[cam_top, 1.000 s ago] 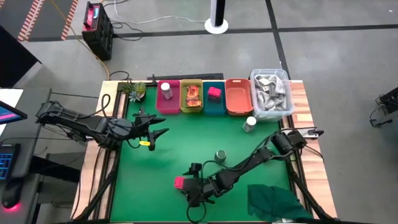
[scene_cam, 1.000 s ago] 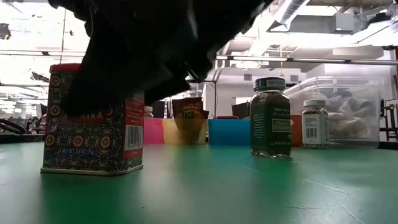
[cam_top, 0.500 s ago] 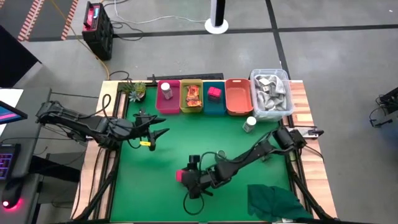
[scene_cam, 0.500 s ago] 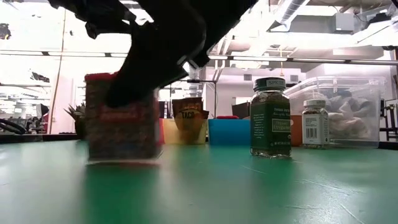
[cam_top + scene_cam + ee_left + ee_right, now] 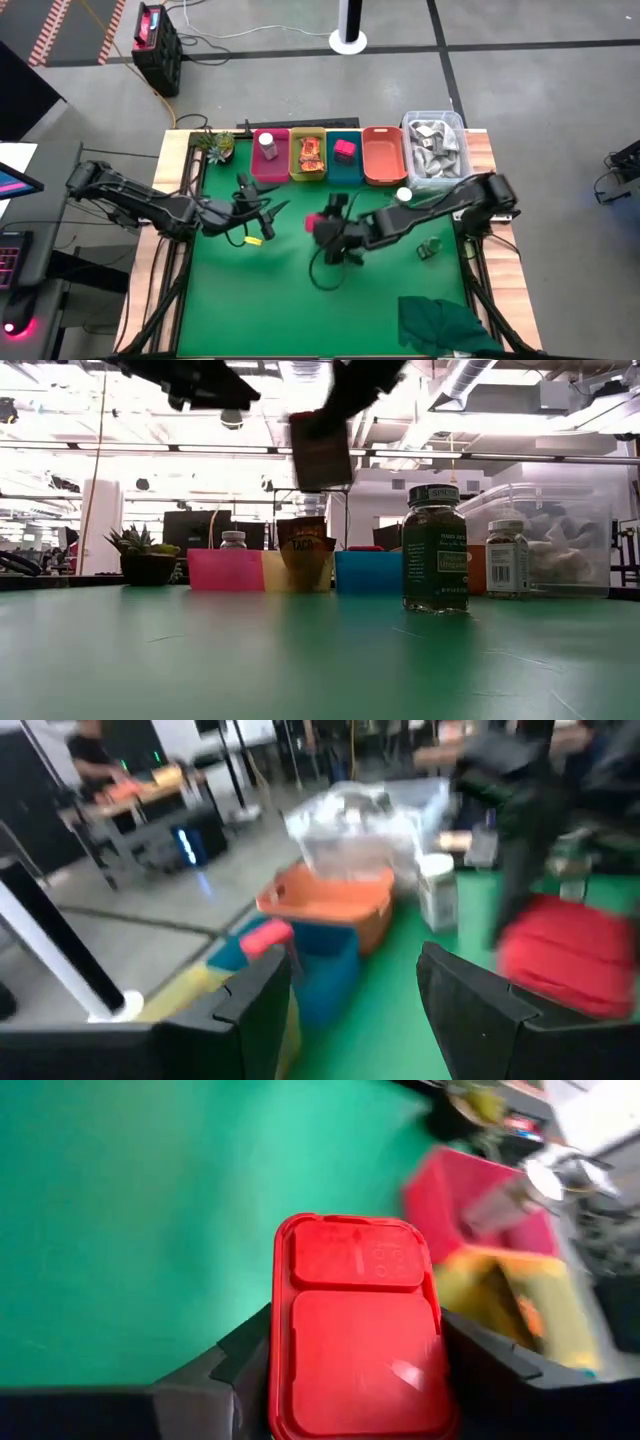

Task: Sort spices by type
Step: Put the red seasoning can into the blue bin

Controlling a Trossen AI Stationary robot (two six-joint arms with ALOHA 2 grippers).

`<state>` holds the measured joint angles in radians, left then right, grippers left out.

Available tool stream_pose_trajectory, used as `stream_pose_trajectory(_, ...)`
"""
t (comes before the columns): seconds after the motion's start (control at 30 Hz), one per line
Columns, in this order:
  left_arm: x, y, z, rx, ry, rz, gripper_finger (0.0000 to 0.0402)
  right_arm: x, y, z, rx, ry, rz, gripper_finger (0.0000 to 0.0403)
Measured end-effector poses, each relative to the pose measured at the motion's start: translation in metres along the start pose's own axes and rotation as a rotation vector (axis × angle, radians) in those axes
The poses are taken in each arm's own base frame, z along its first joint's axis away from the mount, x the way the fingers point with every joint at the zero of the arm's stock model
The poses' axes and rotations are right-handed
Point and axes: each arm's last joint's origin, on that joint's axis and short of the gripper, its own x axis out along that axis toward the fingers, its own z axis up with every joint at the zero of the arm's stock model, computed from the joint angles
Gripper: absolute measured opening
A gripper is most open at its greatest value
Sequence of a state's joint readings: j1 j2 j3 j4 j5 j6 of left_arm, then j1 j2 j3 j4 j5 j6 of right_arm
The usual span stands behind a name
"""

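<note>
Fingers of the left gripper (image 5: 268, 207) are spread with nothing between them, held over the left half of the green surface (image 5: 270, 300), near a small potted plant (image 5: 218, 146) at the far left corner. Just to its right, near the middle of the surface, the right gripper (image 5: 322, 222) pinches a red spice tin (image 5: 312, 222); the right wrist view shows the tin's red lid (image 5: 355, 1325) clamped between the two dark fingers (image 5: 240, 1355), and the low view shows the tin (image 5: 320, 450) lifted well clear of the surface. Along the far edge stand four bins in a row: a pink bin (image 5: 270, 165) with a white-capped jar (image 5: 268, 144) in it, a yellow bin (image 5: 308, 172) holding an orange packet (image 5: 311, 153), a blue bin (image 5: 344, 170) with a pink little box (image 5: 345, 149) inside, and an orange bin (image 5: 383, 155). Right of them sits a clear tub (image 5: 436, 148) full of grey items. Another white-capped jar (image 5: 403, 197) stands on the surface in front of the orange bin, beside the right arm. A green-lidded jar (image 5: 429, 248) stands nearer the right edge, on the near side of that arm. A dark green cloth (image 5: 440, 322) lies crumpled at the near right corner.
</note>
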<state>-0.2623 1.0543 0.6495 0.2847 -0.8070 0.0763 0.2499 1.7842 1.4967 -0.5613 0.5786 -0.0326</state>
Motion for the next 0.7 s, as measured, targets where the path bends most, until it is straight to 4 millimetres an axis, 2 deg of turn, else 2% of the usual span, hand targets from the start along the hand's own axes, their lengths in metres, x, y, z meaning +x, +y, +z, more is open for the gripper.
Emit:
stream_pose_trajectory(0.17, -0.002, 0.003, 0.007, 0.045, -0.045, 0.009, 0.0208, 0.0, -0.05, -0.034, 0.068, 0.026, -0.089, 0.0239)
stream_pose_trajectory(0.33, 0.004, 0.008, 0.008, 0.125, -0.055, -0.002, 0.0208, 0.01, -0.097, -0.07, 0.141, -0.009, -0.171, 0.0239)
stream_pose_trajectory(0.53, 0.018, 0.021, 0.006, 0.133, -0.078, -0.132, 0.0208, 0.032, -0.142, -0.104, 0.189, -0.063, -0.172, 0.024)
stream_pose_trajectory(0.7, 0.029, 0.032, 0.002, 0.128, -0.056, -0.135, 0.0208, 0.052, -0.173, -0.123, 0.211, -0.09, -0.108, 0.024)
